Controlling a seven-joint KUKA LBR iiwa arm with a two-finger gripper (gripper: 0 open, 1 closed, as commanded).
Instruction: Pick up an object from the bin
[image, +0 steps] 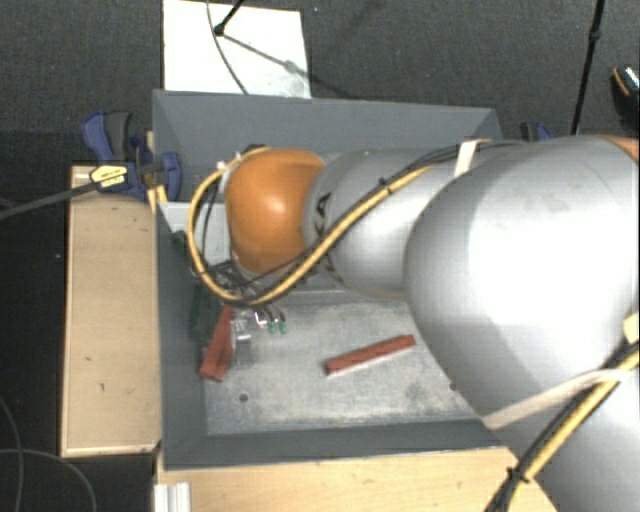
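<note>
My gripper (250, 326) pokes out from under the arm's orange wrist cover, low over the bin's left side. Right beside it, on its left, a red-brown block (215, 352) leans tilted near the bin's left wall. I cannot tell whether the gripper touches it. A dark green thing (203, 317) lies just behind that block against the left wall, partly hidden by cables. A longer red-brown bar (370, 355) lies flat on the bin floor to the gripper's right, well apart from it.
The arm and its orange cover hide the bin's back and right parts. Yellow and black cables loop down beside the gripper. The bin's left wall is close to the gripper.
</note>
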